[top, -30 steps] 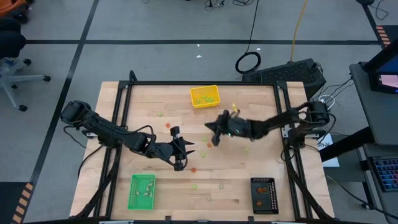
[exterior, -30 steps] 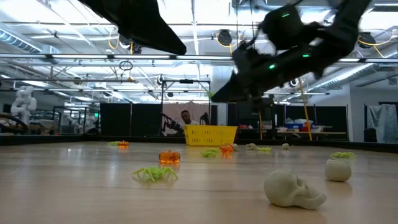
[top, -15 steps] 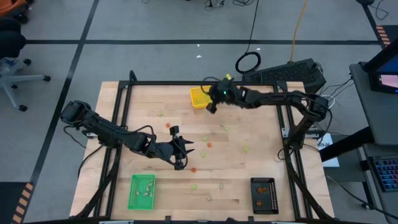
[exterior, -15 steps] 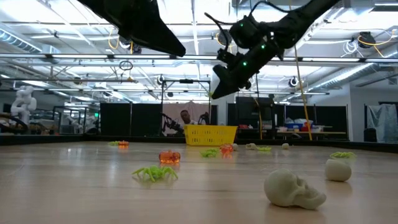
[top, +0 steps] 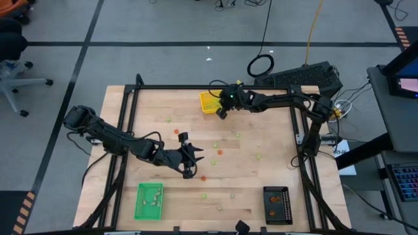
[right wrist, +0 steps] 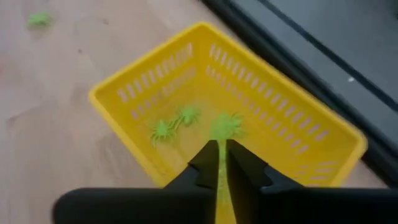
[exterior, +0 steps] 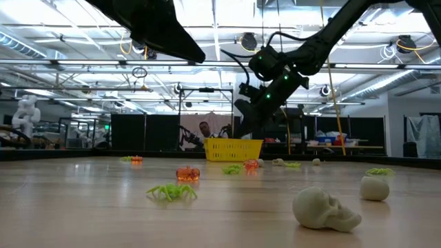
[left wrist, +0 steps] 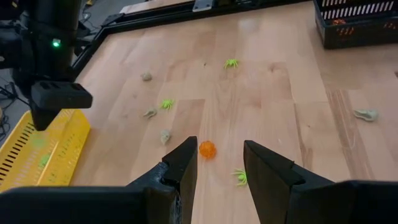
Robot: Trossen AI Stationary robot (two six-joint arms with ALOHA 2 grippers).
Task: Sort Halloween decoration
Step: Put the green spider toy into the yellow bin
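Item: right gripper (right wrist: 222, 155), poised above the yellow basket (top: 210, 102) at the far edge of the table. Its fingers are pinched on a light green spider (right wrist: 225, 126), which hangs at their tips directly over the basket's floor; only a thin slit shows between them. The drop is judged to be straight down, so the move ahead turns on the fingers parting while the spider is inside the basket walls. Two more green spiders (right wrist: 174, 123) already lie in the basket.

Item: left gripper (left wrist: 219, 167), high over the table centre, well apart from the yellow basket on its near side. Fingers spread, holding nothing. An orange pumpkin (left wrist: 207, 149) lies just beyond the gap between them, with a green spider (left wrist: 240, 177) beside it; this arm is the nearer one to both.

Item: wooden table (top: 274, 140), pale boards in a black frame. Loose green, orange and beige pieces are scattered across it; a pale skull (exterior: 324, 208) lies near the low camera. Green basket (top: 149, 200) and black basket (top: 277, 204) stand at the near edge, opposite the yellow basket.

Item: room, a workshop hall with ceiling lights; a person (exterior: 203, 133) behind the yellow basket.
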